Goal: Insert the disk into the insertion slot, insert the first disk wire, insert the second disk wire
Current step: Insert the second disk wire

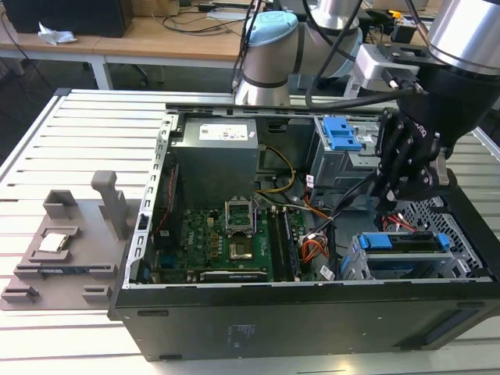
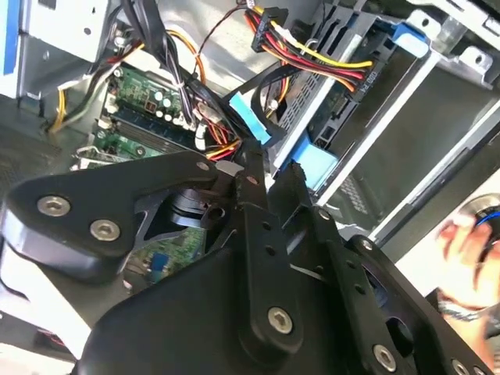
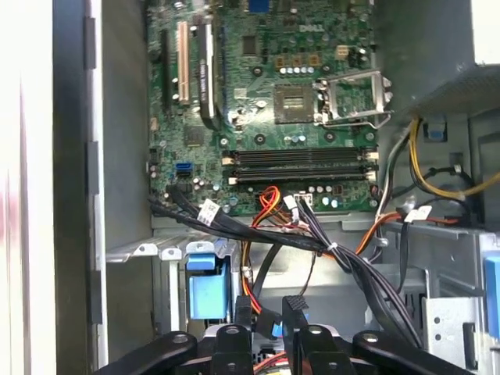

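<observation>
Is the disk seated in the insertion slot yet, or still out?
In. In the exterior view the disk, with its blue carrier, lies inside the silver insertion slot, while the gripper hangs above it among the cables.

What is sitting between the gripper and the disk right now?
In the exterior view, the first disk wire loops just under the gripper, above the disk seated in the insertion slot. Black cables pass under the gripper too.
</observation>
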`<state>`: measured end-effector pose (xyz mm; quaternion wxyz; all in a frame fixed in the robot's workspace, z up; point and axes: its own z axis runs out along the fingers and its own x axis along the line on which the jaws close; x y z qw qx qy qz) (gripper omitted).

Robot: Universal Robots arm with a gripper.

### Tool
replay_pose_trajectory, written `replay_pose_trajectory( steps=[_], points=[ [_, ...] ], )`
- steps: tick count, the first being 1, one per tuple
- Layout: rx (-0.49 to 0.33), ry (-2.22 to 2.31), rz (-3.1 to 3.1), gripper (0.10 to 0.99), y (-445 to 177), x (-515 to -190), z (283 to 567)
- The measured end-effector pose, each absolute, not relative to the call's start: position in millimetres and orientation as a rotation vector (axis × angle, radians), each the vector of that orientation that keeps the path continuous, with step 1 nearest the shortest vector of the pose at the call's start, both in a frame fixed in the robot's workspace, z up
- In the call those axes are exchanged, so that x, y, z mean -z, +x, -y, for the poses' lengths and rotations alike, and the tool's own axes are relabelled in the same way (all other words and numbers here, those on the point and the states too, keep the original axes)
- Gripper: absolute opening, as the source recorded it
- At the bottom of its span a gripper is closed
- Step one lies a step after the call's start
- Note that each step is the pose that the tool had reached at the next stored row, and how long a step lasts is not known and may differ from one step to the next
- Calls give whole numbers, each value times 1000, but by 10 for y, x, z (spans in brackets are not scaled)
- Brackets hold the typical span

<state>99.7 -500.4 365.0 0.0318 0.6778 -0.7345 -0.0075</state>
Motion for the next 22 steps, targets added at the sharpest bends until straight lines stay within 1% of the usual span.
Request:
replay_pose_trajectory(
  steps=[7, 14, 22],
  points=[
    [29, 1961, 2373, 302, 1034, -3577, 4949],
    [-12, 1912, 2385, 302, 1065, -3485, 4908],
    [-25, 1906, 2380, 302, 1066, -3450, 4908]
  ],
)
